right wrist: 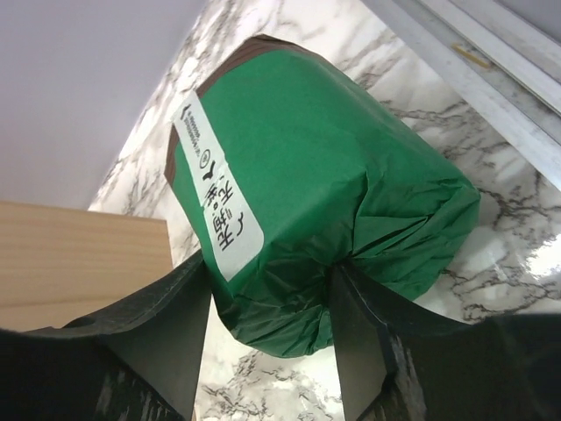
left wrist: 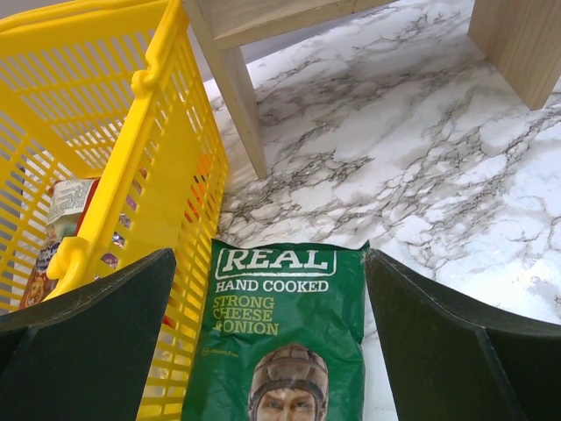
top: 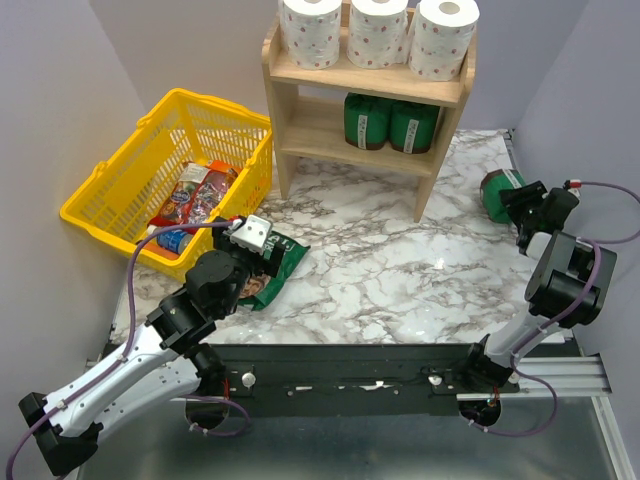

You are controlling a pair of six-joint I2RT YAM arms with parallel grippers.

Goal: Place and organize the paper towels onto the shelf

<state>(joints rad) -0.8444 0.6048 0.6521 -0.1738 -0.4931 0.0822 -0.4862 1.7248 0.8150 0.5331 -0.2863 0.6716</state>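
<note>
top external puts the paper towels [top: 378, 32] on the top tier of the shelf [top: 330, 78]: three white rolls upright in a row, cores up, the left two slightly apart and the right one close beside them. from where i sit that part of the job looks done. they lie up and left of the right claw [top: 514, 200], at the back of the table, and that arm is the nearer one to the shelf's right end. right wrist shows its fingers [right wrist: 175, 324] pinching the near end of a green wrapped package [right wrist: 324, 175] lying on its side on the marble, right of the shelf. two more green packages [top: 390, 122] stand on the lower tier. the left claw [left wrist: 267, 263] is spread wide over a crisp bag [left wrist: 289, 333] lying flat against the yellow basket [left wrist: 149, 79]. nothing stands between the right claw and the shelf but its right side panel.
</note>
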